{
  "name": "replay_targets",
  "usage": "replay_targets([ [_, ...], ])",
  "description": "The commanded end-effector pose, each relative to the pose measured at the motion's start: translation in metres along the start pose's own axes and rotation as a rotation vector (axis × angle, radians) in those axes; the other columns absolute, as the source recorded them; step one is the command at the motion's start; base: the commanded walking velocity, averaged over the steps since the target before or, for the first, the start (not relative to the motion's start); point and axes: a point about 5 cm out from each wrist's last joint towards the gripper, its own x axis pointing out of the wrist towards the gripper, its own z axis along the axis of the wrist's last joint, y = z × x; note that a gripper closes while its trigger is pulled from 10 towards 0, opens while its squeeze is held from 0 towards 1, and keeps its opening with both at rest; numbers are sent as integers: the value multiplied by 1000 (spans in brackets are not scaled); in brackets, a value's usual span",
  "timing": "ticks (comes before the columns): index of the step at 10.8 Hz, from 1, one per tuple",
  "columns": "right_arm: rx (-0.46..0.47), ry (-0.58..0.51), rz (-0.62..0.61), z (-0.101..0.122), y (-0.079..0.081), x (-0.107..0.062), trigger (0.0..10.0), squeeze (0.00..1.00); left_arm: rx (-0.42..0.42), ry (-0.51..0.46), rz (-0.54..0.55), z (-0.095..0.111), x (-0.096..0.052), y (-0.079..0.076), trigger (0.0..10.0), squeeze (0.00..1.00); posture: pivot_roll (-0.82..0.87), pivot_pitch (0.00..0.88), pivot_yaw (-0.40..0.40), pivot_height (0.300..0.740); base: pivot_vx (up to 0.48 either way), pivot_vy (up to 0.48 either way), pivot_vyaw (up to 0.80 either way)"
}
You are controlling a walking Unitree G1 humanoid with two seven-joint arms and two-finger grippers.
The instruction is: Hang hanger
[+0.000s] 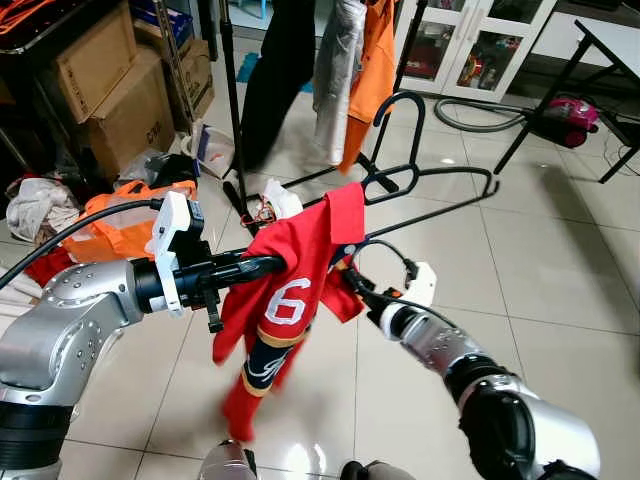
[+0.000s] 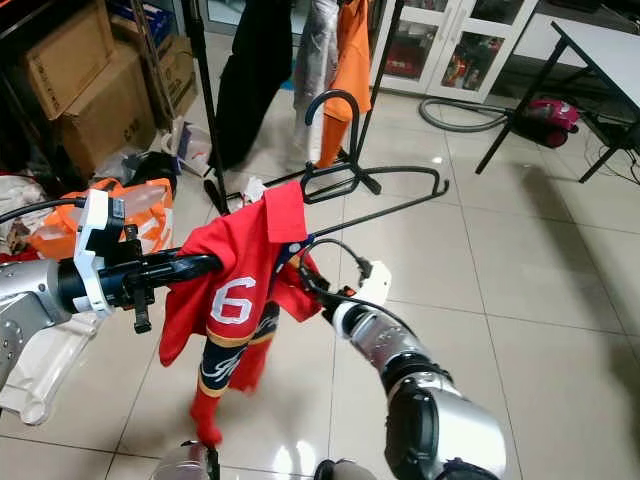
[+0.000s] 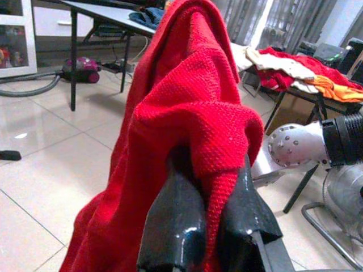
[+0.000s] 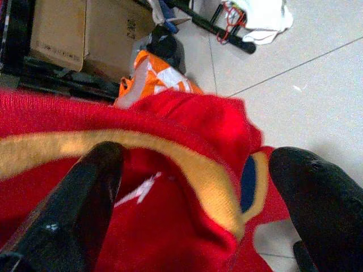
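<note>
A red jersey (image 1: 290, 290) with a white 6 hangs on one arm of a black hanger (image 1: 400, 96), held in the air before me. The hanger's hook points up and away, and its bare arm reaches right. My left gripper (image 1: 272, 265) comes in from the left and is shut on the jersey's shoulder. Red cloth is pinched between its fingers (image 3: 176, 226) in the left wrist view. My right gripper (image 1: 345, 280) reaches in from the right at the jersey's side, partly hidden by cloth. Its fingers (image 4: 85, 187) stand open, with the yellow-banded red cloth between them.
A clothes rack (image 1: 230, 90) with black (image 1: 280, 70), grey and orange garments stands straight ahead. Cardboard boxes (image 1: 120, 90) and a pile of orange clothes (image 1: 125, 225) lie at the left. A black table leg (image 1: 545, 95) and a pink vacuum cleaner (image 1: 572, 112) are far right. Open tiled floor (image 1: 560, 270) lies to the right.
</note>
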Motion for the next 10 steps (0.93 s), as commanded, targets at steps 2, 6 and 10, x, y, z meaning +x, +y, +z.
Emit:
replay_targets([
  [2,-8,25,-9,-8,-1,0,10000,0,46,-34,-37,12,4,-5,10000,0,157,106,-104,740,0,0,0],
  [6,18,7,3,-8,1,2,0,0,43,-39,-42,12,6,-6,10000,0,148,113,-105,740,0,0,0],
  [10,32,-20,-14,-4,-3,-1,0,0,38,-42,-41,12,6,-5,10000,0,144,116,-106,740,0,0,0],
])
